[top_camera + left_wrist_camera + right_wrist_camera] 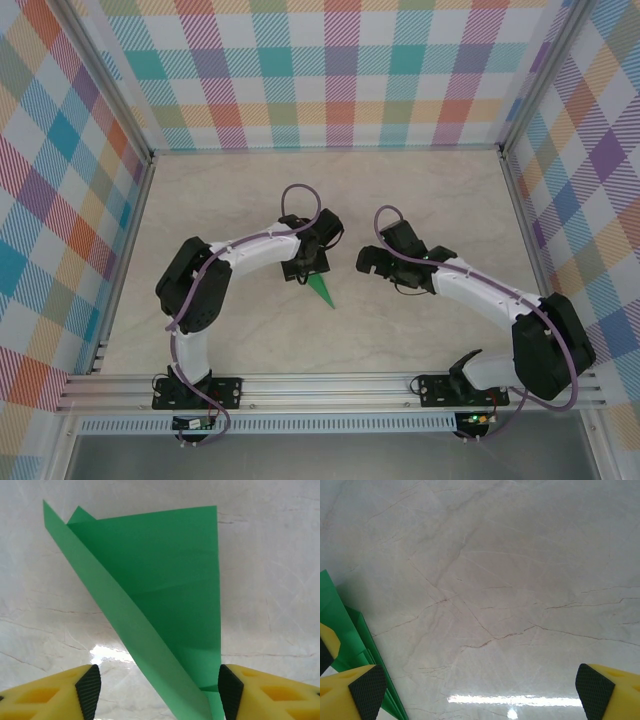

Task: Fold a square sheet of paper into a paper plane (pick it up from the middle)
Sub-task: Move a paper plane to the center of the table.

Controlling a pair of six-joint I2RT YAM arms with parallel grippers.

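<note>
The bright-green paper (pixel 165 595) is folded into a narrow pointed dart with layered flaps and lies on the table. One long flap stands up at a slant. In the top view only its pointed tip (pixel 322 290) sticks out below my left gripper (pixel 306 262). My left gripper (pixel 156 690) straddles the narrow end with its jaws apart. The right pad (pixel 229 690) is at the paper's edge and the left pad (pixel 89 690) is well clear of it. My right gripper (pixel 480 685) is wide open over bare table just right of the paper (pixel 350 630). It holds nothing.
The tabletop (pixel 220 200) is pale marble-patterned. Plaid walls (pixel 320 70) with aluminium posts close the back and both sides. A metal rail (pixel 330 388) with the arm bases runs along the near edge.
</note>
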